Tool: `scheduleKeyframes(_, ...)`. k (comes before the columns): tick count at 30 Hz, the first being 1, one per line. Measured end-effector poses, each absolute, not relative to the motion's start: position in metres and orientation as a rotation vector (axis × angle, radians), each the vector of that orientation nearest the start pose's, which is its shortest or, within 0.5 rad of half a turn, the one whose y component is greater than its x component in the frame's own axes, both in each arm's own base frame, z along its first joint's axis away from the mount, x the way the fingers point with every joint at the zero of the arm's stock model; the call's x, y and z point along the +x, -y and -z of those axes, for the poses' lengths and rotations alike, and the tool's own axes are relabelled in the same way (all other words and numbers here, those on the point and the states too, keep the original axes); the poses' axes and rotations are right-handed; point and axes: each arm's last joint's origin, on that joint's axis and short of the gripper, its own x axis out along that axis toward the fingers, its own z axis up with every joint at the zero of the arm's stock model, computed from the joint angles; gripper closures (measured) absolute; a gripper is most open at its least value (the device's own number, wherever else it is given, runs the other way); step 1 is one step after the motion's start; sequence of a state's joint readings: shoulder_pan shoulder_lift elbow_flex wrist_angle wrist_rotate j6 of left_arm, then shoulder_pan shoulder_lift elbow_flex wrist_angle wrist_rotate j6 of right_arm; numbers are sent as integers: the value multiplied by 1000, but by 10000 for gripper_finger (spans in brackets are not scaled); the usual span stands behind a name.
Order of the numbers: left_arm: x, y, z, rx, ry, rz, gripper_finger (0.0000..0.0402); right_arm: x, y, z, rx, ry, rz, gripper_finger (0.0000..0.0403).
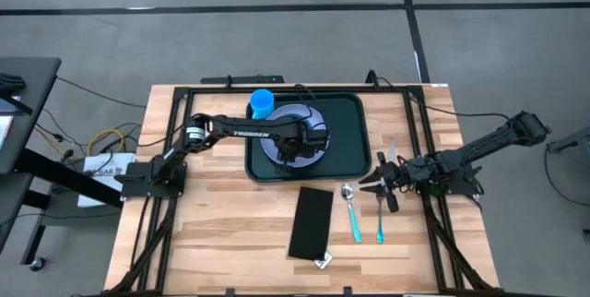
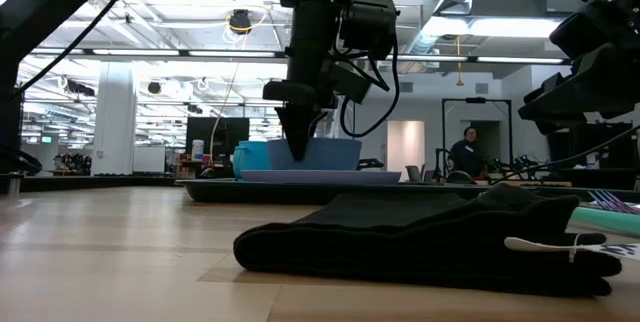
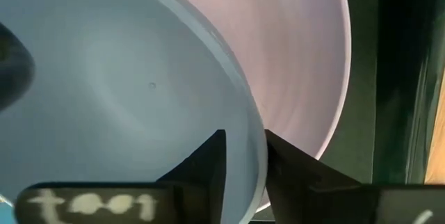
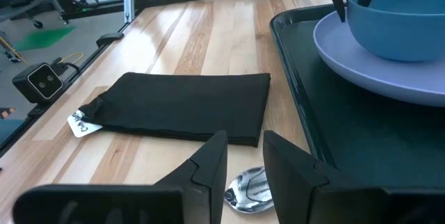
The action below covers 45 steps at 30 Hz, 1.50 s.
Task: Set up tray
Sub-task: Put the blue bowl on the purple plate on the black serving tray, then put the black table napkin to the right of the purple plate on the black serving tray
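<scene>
Currently, the dark green rectangular tray (image 1: pixel 355 140) lies at the far middle of the wooden bench (image 1: pixel 221 232). It holds one lavender round plate (image 4: pixel 361 60), one blue bowl (image 4: pixel 403 22) on that plate, and one blue cup (image 1: pixel 262 103) at its far left corner. The left gripper (image 1: pixel 312 138) stands over the bowl, fingers slightly parted astride the bowl's rim. The right gripper (image 1: pixel 369 181) rests near the tray's right front corner, fingers slightly apart and empty. One black folded cloth (image 1: pixel 311 221) and two teal-handled utensils (image 1: pixel 365 214) lie in front of the tray.
</scene>
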<state>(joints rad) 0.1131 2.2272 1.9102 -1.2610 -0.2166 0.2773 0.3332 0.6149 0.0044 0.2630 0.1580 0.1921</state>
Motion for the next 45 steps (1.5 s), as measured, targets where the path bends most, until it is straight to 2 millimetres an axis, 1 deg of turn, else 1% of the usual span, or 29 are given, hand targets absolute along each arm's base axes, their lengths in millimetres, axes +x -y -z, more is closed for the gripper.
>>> scheduleKeyframes(4, 428, -54, -197, 271, -1610, -18, 302, 124, -38, -132, 105, -353, -141, 316)
scheduleKeyframes(18, 428, -54, -197, 269, -1610, -23, 229, 124, -38, -132, 105, -353, -140, 316)
scheduleKeyframes(22, 427, -54, -197, 273, -1624, -24, 221, 124, -38, -132, 105, -353, -141, 316)
scheduleKeyframes(31, 423, -54, -198, 266, -1662, -23, 221, 124, -38, -132, 105, -353, -141, 316)
scheduleKeyframes(34, 424, -54, -204, 265, -1656, -25, 221, 124, -38, -132, 105, -353, -140, 316)
scheduleKeyframes(40, 430, -54, -225, 263, -1588, -46, 221, 124, -38, -132, 105, -353, -140, 316)
scheduleKeyframes(45, 426, -52, -241, 215, -1614, -38, 221, 124, -38, -132, 105, -353, -141, 316)
